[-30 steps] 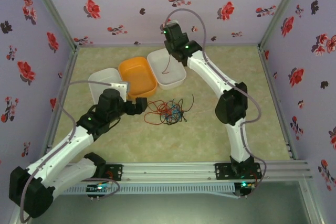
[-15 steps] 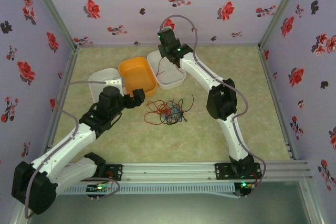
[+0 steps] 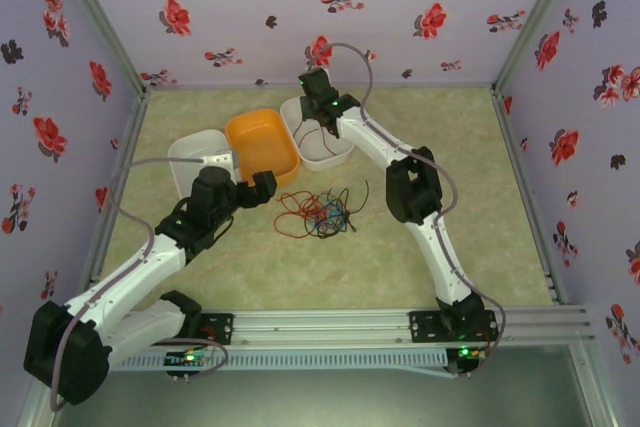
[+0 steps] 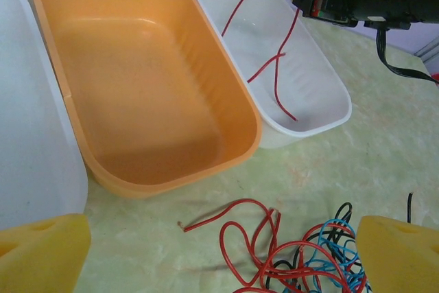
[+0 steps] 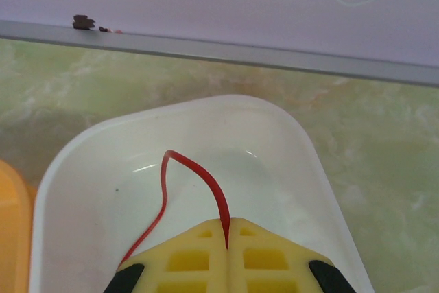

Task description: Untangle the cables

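Right wrist view: right gripper (image 5: 227,228) pressed together, pinching red wire (image 5: 199,173), which dangles into white bin (image 5: 206,103). Left gripper (image 3: 264,188) spread, empty, well above table, short of cables (image 3: 318,215). Wires look light, limp, snag-prone; best hold probably free red end (image 4: 186,226), not knot.

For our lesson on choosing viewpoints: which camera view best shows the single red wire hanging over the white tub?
Left wrist: the red wire shows nearly full length, dangling into the white tub. Right wrist catches its top stretch pinched in the shut right claw; top external renders it a faint thread.
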You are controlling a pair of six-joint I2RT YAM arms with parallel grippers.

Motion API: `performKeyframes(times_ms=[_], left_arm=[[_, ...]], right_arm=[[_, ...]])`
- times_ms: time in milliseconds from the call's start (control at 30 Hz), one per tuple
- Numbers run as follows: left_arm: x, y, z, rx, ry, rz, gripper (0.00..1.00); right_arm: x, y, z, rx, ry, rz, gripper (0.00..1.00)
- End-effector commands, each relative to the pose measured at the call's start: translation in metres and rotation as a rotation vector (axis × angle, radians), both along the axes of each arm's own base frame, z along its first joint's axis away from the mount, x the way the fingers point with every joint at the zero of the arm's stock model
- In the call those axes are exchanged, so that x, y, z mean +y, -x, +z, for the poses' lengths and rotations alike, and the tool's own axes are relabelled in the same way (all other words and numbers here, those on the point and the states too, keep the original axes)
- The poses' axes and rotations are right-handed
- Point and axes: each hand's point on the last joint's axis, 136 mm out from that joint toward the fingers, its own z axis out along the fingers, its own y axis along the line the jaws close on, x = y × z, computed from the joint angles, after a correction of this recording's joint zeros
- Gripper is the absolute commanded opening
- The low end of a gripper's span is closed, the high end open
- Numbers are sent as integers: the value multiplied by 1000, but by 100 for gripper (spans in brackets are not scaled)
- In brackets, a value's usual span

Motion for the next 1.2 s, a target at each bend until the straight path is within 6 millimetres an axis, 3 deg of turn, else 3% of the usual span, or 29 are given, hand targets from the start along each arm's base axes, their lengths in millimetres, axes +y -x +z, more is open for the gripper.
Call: performKeyframes(times_ms=[0, 267, 467, 633, 867, 1167], left_arm=[[4, -6, 2, -20, 19, 33, 100], [1, -9, -1, -14, 21, 34, 100], [0, -10, -4, -8, 25, 36, 100], [-1, -11, -6, 1, 23, 33, 100], [-3, -14, -11, 30, 14, 34, 100], [-14, -20, -24, 118, -18, 7, 97]], right_arm=[[-11, 3, -17, 62, -24, -51, 0], [-20, 17, -47, 154, -9, -61, 0], [-20, 19, -51, 171, 0, -38, 4], [-22, 23, -33, 162, 12, -17, 26], [-33, 40, 3, 143, 4, -9, 46], [-60, 92, 29, 177, -35, -24, 57]])
